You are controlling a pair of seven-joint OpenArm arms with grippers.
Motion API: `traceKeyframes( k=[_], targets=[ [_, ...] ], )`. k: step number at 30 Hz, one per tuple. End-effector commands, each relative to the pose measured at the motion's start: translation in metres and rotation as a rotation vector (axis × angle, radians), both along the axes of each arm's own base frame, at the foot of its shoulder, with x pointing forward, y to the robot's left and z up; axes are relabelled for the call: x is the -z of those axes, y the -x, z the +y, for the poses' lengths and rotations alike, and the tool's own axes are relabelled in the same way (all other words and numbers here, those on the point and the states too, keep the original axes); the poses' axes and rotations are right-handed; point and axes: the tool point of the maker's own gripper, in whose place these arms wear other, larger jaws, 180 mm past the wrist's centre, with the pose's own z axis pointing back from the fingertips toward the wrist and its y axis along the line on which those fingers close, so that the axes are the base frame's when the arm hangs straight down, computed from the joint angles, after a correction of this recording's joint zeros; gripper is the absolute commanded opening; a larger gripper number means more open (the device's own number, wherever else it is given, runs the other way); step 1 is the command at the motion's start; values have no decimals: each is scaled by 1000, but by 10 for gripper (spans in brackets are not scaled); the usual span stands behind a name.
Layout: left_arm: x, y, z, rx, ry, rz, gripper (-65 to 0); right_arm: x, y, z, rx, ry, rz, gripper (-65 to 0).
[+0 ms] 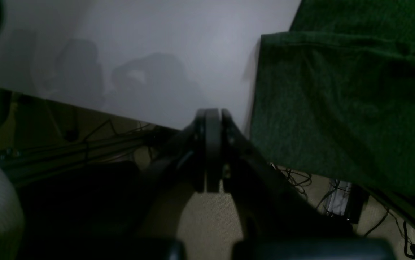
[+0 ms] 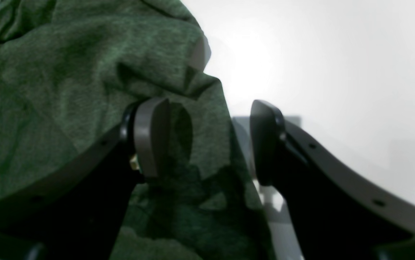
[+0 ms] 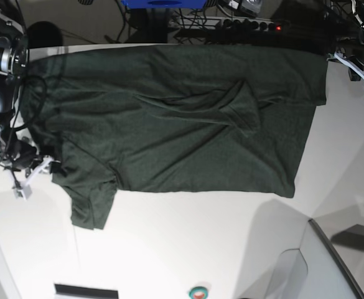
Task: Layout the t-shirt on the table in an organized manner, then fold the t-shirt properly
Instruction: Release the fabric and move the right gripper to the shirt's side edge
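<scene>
The dark green t-shirt (image 3: 169,124) lies spread on the white table (image 3: 200,249), with wrinkles near its middle and one sleeve (image 3: 91,208) pointing toward the near side. My right gripper (image 2: 209,141) is open at the shirt's left edge; one finger (image 2: 151,137) is over the fabric (image 2: 66,90) and the other over bare table (image 2: 337,54). In the base view it sits at the shirt's left side (image 3: 48,167). My left gripper (image 1: 213,119) is shut and empty at the table edge (image 1: 157,54), just right of the shirt (image 1: 337,108), which hangs over that edge.
Cables and floor (image 1: 301,180) show below the table edge. A power strip (image 3: 256,25) and a blue object (image 3: 163,3) lie beyond the far edge. A grey panel (image 3: 331,261) stands at the lower right, and a small round item (image 3: 198,291) sits at the bottom edge.
</scene>
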Motion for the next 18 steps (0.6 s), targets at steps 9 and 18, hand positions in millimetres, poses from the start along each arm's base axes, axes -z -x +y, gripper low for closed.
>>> traceKeyframes(
  k=[9, 18],
  targets=[
    [-16, -8, 12, 14, -46, -31, -650, -15, -15, -7, 4, 7, -49, -474],
    [-5, -18, 16, 58, -33, 5, -650, -16, -13, -12, 8, 15, -57, -644]
  ],
)
